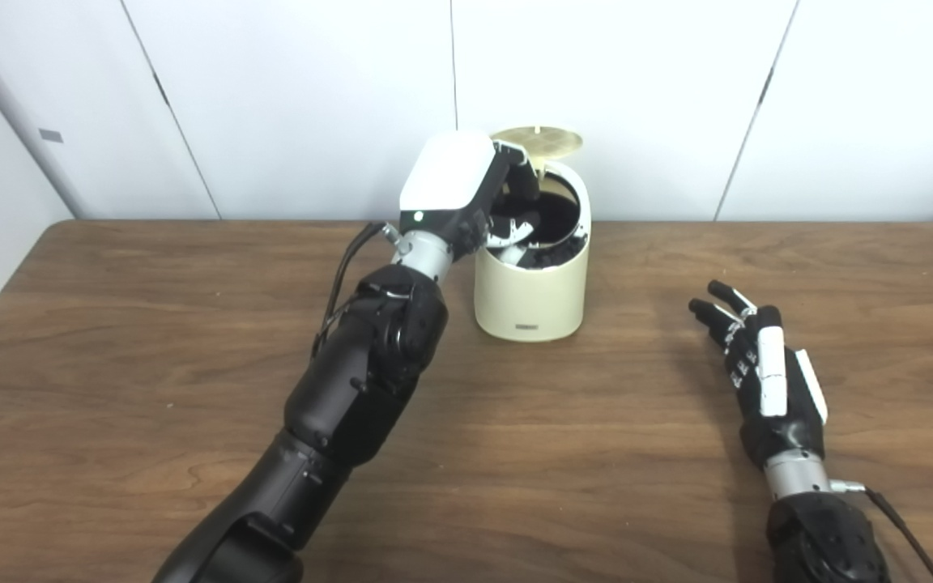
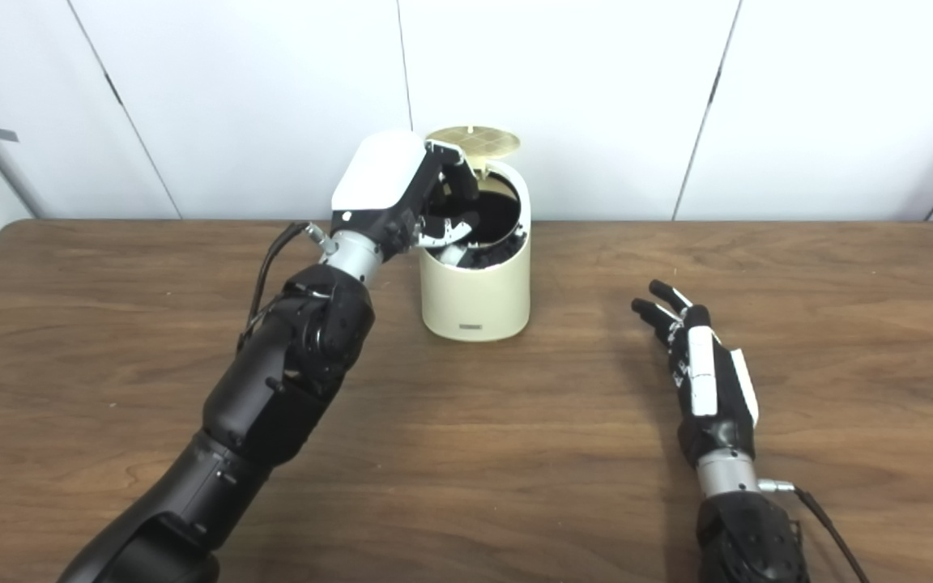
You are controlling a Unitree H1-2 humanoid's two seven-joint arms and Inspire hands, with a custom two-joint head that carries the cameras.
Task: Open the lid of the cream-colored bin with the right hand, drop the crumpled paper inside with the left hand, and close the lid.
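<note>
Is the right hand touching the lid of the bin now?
No, the right hand lies open on the table, apart from the bin, whose lid stands open.

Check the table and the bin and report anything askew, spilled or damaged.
Nothing stands out. The cream-colored bin stands upright with its lid raised, the left hand is at its opening, and the right hand rests open on the wooden table. No spill or damage shows.

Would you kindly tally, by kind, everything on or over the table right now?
Cream-colored bin, lid raised: 1
Robot hands: 2, the left hand at the bin's opening, the right hand open on the table
Crumpled paper: 0 clearly visible
Total: 3
</note>
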